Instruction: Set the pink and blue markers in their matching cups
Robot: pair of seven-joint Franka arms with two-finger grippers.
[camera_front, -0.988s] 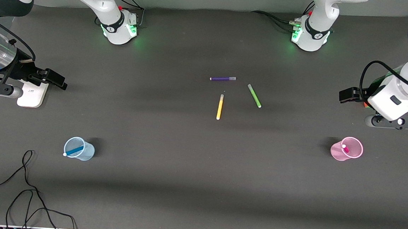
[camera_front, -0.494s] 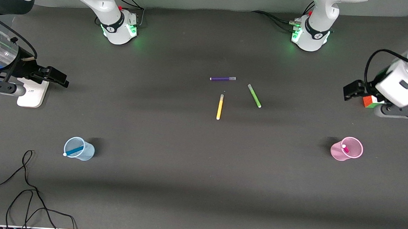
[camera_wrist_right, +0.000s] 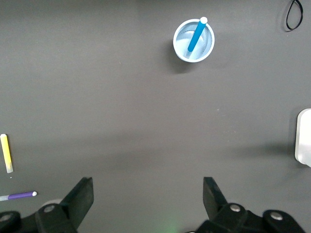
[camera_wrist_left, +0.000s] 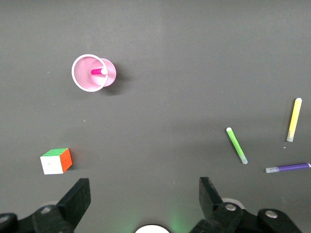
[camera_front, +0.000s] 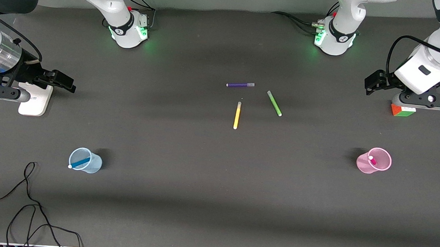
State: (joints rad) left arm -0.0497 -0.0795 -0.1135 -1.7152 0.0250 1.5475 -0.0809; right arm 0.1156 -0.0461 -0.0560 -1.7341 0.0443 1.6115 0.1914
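In the front view, both sorting steps are looking finished: the blue marker (camera_front: 79, 162) is leaning inside the blue cup (camera_front: 86, 160) toward the right arm's end of the bench (camera_front: 200, 198), and the pink marker (camera_front: 372, 160) is standing in the pink cup (camera_front: 374, 161) toward the left arm's end. The left claw (camera_front: 373, 81) is hovering beside a colour cube (camera_front: 402, 110), and the right claw (camera_front: 60, 81) is hanging beside a white block (camera_front: 34, 103); neither is carrying anything. Judging from this, nothing is calling for another pick, only for the arms to park clear of the cups. The left wrist view is showing what the front view cannot: the left claw's jaws are standing wide apart and empty, with the pink cup, cube, green pen (camera_wrist_left: 237, 145), yellow pen (camera_wrist_left: 294, 119) and purple pen (camera_wrist_left: 287, 168) spread on the bench below. The right wrist view is likewise showing the right claw's jaws gaping wide, empty, with the blue marker's white end poking over the blue cup's rim.
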